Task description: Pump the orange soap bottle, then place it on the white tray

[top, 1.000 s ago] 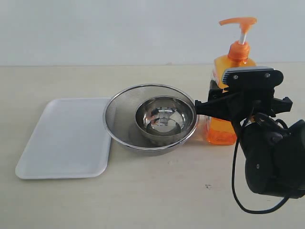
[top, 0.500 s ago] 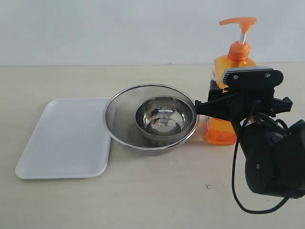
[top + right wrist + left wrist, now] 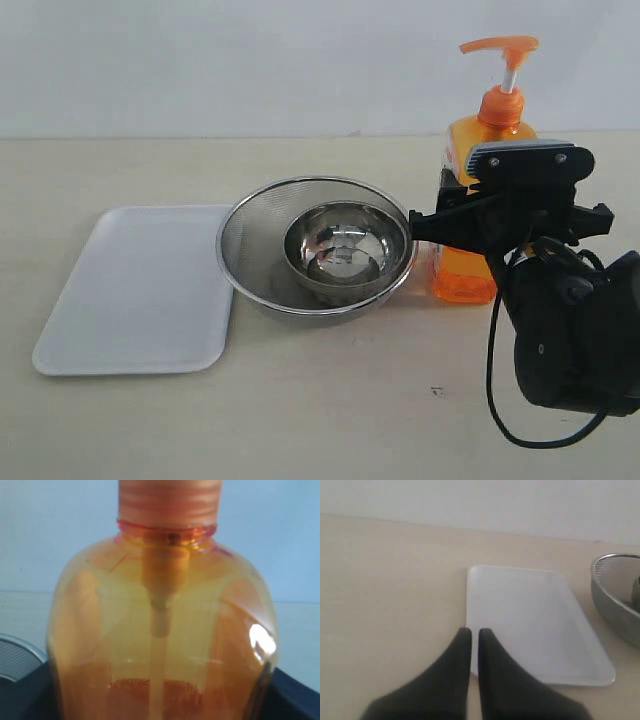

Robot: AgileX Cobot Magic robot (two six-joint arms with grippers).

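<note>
The orange soap bottle [image 3: 464, 272] stands upright on the table at the right, its orange pump head raised. My right gripper [image 3: 442, 206] holds it at mid-body, with one dark finger against each side. In the right wrist view the bottle [image 3: 165, 630] fills the frame between the fingers [image 3: 295, 697]. The white tray [image 3: 130, 290] lies flat at the left with nothing on it. In the left wrist view my left gripper [image 3: 475, 631] is shut on nothing, held in the air short of the tray [image 3: 530, 625] and pointing toward it. The left arm does not show in the exterior view.
A round steel mesh strainer [image 3: 235, 225] with a smaller steel bowl [image 3: 345, 245] inside it sits between the tray and the bottle, close to the bottle's base. Its rim [image 3: 615, 605] shows in the left wrist view. The right arm's black body and cable fill the lower right.
</note>
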